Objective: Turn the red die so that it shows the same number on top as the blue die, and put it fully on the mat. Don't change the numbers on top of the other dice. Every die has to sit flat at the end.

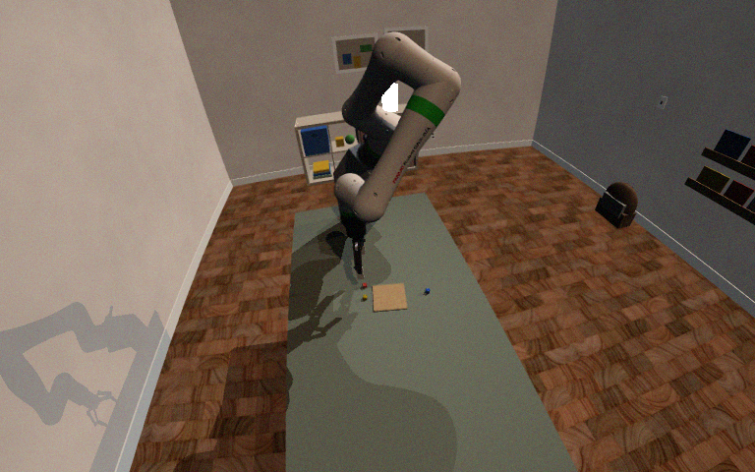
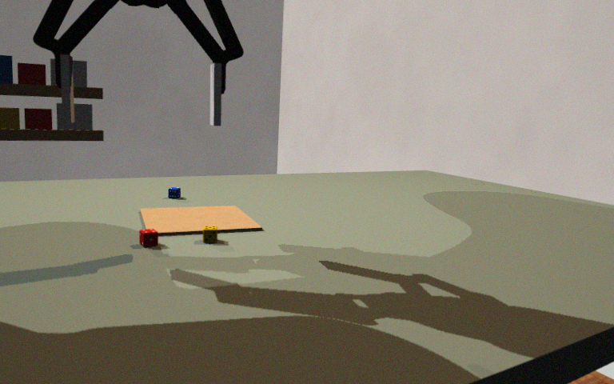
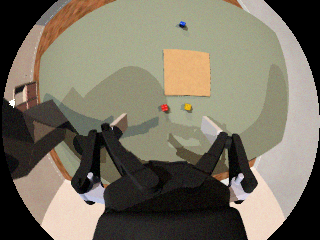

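From the top view, the red die (image 1: 364, 284) is seen on the green table surface (image 1: 389, 389) just beside the left edge of the tan mat (image 1: 388, 296), off it, with the yellow die (image 1: 364, 297) close by and the blue die (image 1: 427, 290) apart on the mat's far side. The gripper (image 1: 359, 272) is held above and slightly behind the red die, the forearm angled steeply down from a high, folded elbow. The step in hand is judged to be the approach; it would be done well by centring the spread fingers over the red die alone, so that the yellow die is not brushed on the descent.

In the exterior view, the gripper (image 2: 144, 106) is shown high over the dice, fingers at full spread and nothing between them. The red die (image 2: 148, 238) sits flat, a short way off the mat's (image 2: 199, 218) near corner; the yellow die (image 2: 209, 234) stands at the mat's front edge, and the blue die (image 2: 174, 193) lies beyond. The blue die's top pips are too small to be read — they should be confirmed before any turn is chosen.

In the wrist view, the red die (image 3: 164, 108) and yellow die (image 3: 188, 107) are framed between the two open fingers, ahead of the wrist and far below — a largely vertical descent is suggested.
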Available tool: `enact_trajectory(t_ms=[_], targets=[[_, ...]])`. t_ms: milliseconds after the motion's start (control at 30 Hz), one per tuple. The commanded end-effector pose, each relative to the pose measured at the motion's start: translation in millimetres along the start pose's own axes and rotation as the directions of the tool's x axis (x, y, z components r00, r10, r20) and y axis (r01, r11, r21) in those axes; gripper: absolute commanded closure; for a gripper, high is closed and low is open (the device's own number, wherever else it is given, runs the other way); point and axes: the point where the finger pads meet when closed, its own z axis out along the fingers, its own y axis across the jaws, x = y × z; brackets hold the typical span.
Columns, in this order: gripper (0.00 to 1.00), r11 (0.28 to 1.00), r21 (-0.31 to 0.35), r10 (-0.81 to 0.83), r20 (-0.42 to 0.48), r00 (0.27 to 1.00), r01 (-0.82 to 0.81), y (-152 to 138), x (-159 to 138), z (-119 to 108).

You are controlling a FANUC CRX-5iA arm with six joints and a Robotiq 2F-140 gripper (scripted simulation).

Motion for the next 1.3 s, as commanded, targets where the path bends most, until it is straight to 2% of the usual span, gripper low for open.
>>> enact_trajectory(t_ms=[0, 100, 167, 233, 367, 567, 667, 733, 800, 900, 967, 1000, 1067, 1167, 1200, 1267], targets=[[0.0, 0.985, 0.01, 0.173, 0.011, 0.985, -0.173, -0.2, -0.7, 4.0], [0.0, 0.958, 0.008, 0.285, 0.012, 0.958, -0.285, -0.5, -0.8, 7.0], [0.0, 0.958, 0.008, 0.285, 0.012, 0.958, -0.285, -0.5, -0.8, 7.0], [0.0, 0.911, 0.007, 0.411, 0.013, 0.911, -0.412, -0.8, -1.0, 10.5], [0.0, 0.854, 0.005, 0.52, 0.014, 0.854, -0.52, -1.2, -1.2, 13.6], [0.0, 0.726, 0.002, 0.688, 0.015, 0.726, -0.688, -1.9, -1.5, 19.0], [0.0, 0.626, 0.0, 0.779, 0.015, 0.626, -0.779, -2.4, -1.8, 22.5], [0.0, 0.626, 0.0, 0.779, 0.015, 0.626, -0.779, -2.4, -1.8, 22.5], [0.0, 0.516, -0.002, 0.857, 0.015, 0.516, -0.857, -2.9, -2.0, 25.9], [0.0, 0.455, -0.003, 0.891, 0.015, 0.454, -0.891, -3.2, -2.2, 27.7], [0.0, 0.362, -0.005, 0.932, 0.015, 0.362, -0.932, -3.6, -2.4, 30.3], [0.0, 0.359, -0.005, 0.933, 0.015, 0.359, -0.933, -3.6, -2.4, 30.4], [0.0, 0.307, -0.006, 0.952, 0.015, 0.307, -0.952, -3.9, -2.5, 31.8], [0.0, 0.289, -0.006, 0.957, 0.015, 0.289, -0.957, -4.0, -2.6, 32.3], [0.81, 0.289, -0.006, 0.957, 0.015, 0.289, -0.957, -4.0, -2.6, 32.3], [0.81, 0.289, -0.006, 0.957, 0.015, 0.289, -0.957, -4.0, -2.6, 32.3]])
